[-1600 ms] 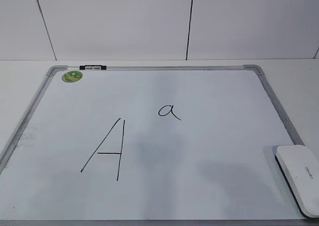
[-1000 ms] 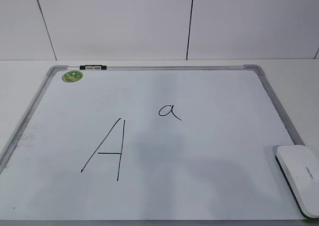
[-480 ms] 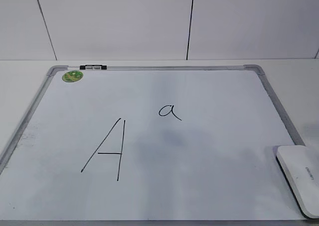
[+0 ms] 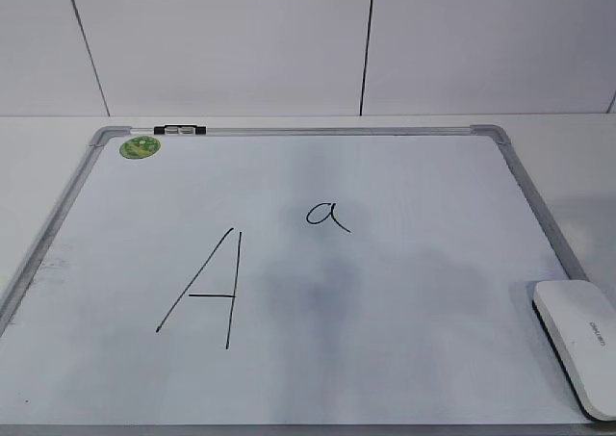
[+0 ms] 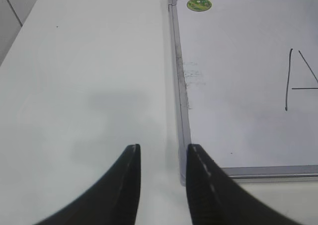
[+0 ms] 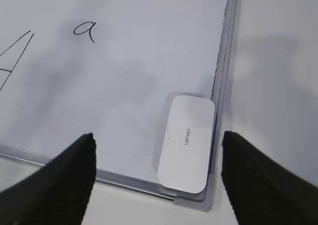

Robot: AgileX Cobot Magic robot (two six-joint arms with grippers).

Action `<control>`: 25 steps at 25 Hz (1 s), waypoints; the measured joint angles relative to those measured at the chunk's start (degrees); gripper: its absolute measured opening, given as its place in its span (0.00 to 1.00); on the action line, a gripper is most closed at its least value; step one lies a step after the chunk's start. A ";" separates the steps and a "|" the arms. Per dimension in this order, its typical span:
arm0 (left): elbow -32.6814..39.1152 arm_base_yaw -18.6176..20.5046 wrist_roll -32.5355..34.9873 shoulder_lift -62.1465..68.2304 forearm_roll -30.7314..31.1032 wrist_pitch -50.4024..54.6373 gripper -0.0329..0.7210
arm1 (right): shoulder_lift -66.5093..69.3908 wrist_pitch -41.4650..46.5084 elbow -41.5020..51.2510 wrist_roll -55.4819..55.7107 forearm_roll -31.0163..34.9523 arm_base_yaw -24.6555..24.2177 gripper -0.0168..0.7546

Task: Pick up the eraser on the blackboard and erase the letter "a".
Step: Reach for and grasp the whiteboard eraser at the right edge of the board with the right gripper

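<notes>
1. The shadows on the blackboard have shifted over the last second or so: the grey smudge below the letter "a" has grown darker and spread toward the right. Nothing on the board itself has moved. I take that as an arm travelling overhead, though neither arm shows in the exterior view.

2. The eraser lies flat in the board's near right corner, its long side against the metal frame, lettering up. It is untouched and sits in the same spot as before.

3. The right gripper hangs above that corner with its jaws spread wide, the eraser between and beyond them in the wrist view. To me this looks like the approach for the pick, with the descent yet to come.

4. The left gripper hovers over bare table just outside the board's left frame, jaws a little apart and holding nothing.

5. The small "a" is whole, well apart from the eraser, beside the big capital "A". No erasing has begun.
</notes>
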 joint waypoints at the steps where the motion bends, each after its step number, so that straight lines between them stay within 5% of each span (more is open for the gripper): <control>1: 0.00 0.00 0.00 0.00 0.00 0.00 0.35 | 1.36 0.81 -0.81 0.40 0.10 0.42 0.79; 13: 0.00 0.00 0.00 0.00 0.00 0.00 0.35 | 13.54 6.58 -3.23 8.24 0.21 4.92 0.79; 25: 0.00 0.00 0.00 0.00 0.00 0.00 0.35 | 21.15 9.15 -3.23 15.09 -4.65 5.54 0.90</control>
